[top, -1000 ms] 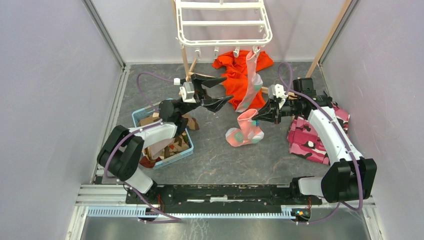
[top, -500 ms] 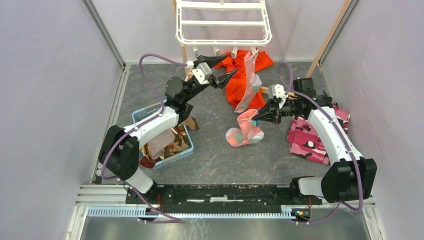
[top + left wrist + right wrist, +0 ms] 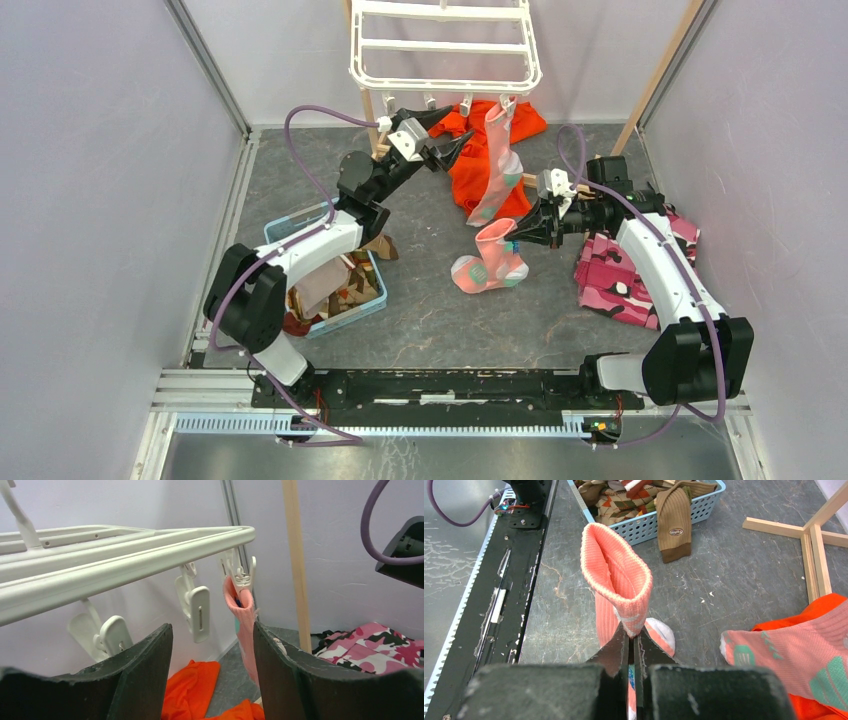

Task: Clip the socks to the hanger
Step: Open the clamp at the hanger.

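The white hanger [image 3: 445, 45] hangs at the back, with clips dangling along its front rail [image 3: 125, 550]. One pink sock [image 3: 497, 160] hangs clipped by its cuff [image 3: 245, 615]. My left gripper [image 3: 460, 127] is open just under the rail, with nothing between its fingers. A free clip [image 3: 199, 605] hangs just beyond its jaws [image 3: 212, 630], and the clipped sock is by the right finger. My right gripper [image 3: 520, 232] is shut on the cuff of a second pink sock [image 3: 616, 580]. That sock's foot [image 3: 490, 265] rests on the floor.
A blue basket [image 3: 372, 297] with several socks stands at the left, a brown sock [image 3: 674, 522] draped over its rim. An orange garment [image 3: 470, 170] lies under the hanger. A pink camouflage cloth [image 3: 620, 275] lies at the right. The wooden stand's post [image 3: 296, 555] and foot [image 3: 809, 535] are close by.
My left arm has reached back to the hanger's front clips, its jaws narrowing slightly. The right arm and its sock have stayed put.
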Controlling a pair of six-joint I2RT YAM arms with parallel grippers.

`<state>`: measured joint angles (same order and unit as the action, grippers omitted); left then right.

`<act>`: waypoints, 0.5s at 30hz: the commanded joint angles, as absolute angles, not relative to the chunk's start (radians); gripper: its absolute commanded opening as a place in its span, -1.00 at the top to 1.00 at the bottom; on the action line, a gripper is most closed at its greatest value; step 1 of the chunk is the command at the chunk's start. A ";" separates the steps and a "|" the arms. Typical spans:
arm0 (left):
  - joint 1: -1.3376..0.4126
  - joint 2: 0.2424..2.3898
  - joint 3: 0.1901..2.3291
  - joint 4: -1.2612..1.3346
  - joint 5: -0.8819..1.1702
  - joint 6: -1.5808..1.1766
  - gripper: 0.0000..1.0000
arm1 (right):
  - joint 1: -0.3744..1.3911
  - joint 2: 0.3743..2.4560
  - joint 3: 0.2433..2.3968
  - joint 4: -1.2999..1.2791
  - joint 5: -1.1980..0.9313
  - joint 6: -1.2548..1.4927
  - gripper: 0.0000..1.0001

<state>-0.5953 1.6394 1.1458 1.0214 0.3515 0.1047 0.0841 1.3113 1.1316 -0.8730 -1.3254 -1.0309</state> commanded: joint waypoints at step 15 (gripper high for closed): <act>-0.591 1.762 1.245 1.269 0.320 -0.034 -0.33 | 0.077 1.319 1.180 -0.886 -1.350 -1.061 1.00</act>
